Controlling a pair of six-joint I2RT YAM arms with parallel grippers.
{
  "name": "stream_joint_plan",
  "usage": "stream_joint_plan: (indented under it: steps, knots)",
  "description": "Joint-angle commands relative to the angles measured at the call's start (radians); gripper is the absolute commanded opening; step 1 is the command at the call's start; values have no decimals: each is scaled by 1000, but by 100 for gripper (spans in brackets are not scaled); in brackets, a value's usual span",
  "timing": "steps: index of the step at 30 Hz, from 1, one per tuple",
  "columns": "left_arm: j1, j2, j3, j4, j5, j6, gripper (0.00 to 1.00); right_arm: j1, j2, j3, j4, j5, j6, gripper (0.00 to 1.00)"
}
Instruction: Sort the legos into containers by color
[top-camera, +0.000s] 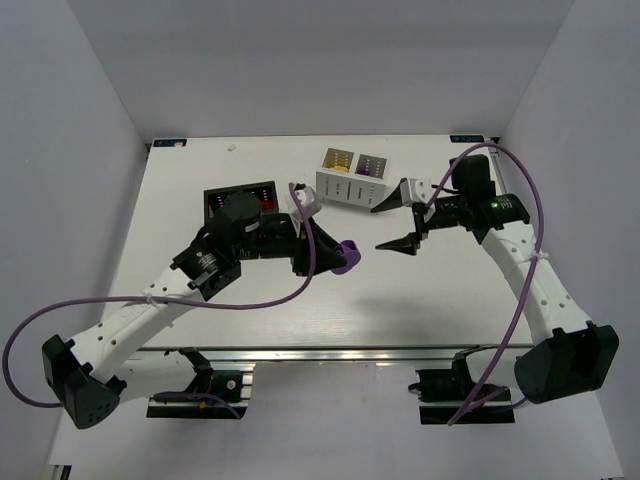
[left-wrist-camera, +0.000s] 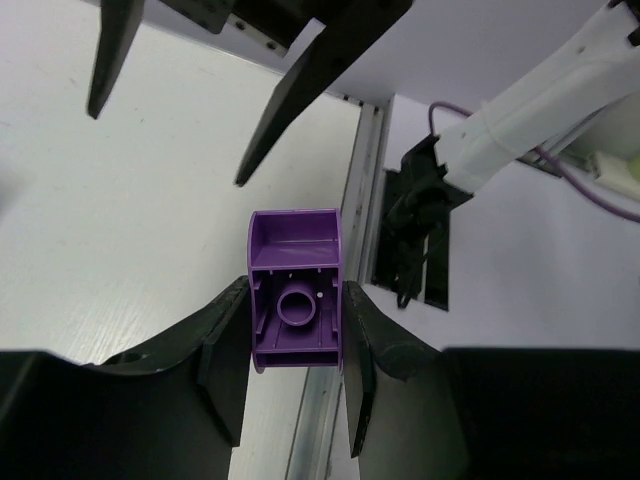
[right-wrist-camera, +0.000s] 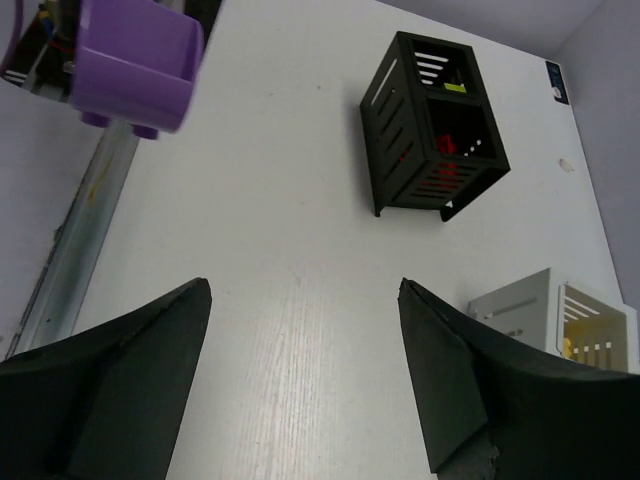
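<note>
While pinching the purple lego (left-wrist-camera: 293, 250) by two opposite side walls, hollow underside turned to the wrist camera, holds it with the left hand (left-wrist-camera: 296, 345) clamped tight, clear of the desk (top-camera: 400, 310) at mid-scene, on the near side of the white box (top-camera: 345, 192). Leaves the right hand (top-camera: 380, 228) with fingers spread wide and nothing between them, just right of the brick and close to the white box's right end. Shows purple in the right cell (top-camera: 372, 165) of that box and yellow in the left cell (top-camera: 338, 160); red plus a yellowish piece in the black box (right-wrist-camera: 400, 170) at far left.

Probably calls next for handing the brick to the right hand, then carrying it to the purple cell. Could fail several ways:
- Gripping only smooth walls, might let the brick pivot or slip during the swing.
- Releasing high or off-centre, might bounce it off the rim or tip it into the yellow cell next door, given the small openings.
- Reaching for the brick with the right hand so close by, risks a clash of fingers or a snagged cable.
- Lowering onto a wall, might shove the light box along the desk.
</note>
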Motion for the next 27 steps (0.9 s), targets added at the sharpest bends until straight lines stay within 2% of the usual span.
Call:
stream_joint_plan:
  steps: [1,3,4,7,9,10,12,15,19,27]
  knots:
    - [-6,11,60,-112,23,121,0,6,-14,-5,-155,-81,-162,82]
    - [-6,25,61,-144,-42,172,0,10,-32,-2,-107,-58,-105,81]
    - [-6,29,55,-152,-58,224,0,20,-37,-9,-56,-23,46,80]
    - [-6,40,26,-131,-115,278,0,47,-48,-49,75,14,247,74]
    - [-6,52,17,-118,-131,295,0,76,-42,-72,134,28,323,71]
    - [-15,54,5,-96,-138,304,0,84,-42,-80,169,40,432,71]
    - [-15,51,-9,-63,-165,324,0,99,-37,-101,257,70,515,72]
    - [-15,52,-20,-59,-200,352,0,133,-23,-94,257,84,530,75]
    - [-15,77,8,-83,-202,374,0,170,13,-66,233,113,500,88]
    - [-15,83,2,-72,-181,375,0,234,56,-45,256,146,503,89]
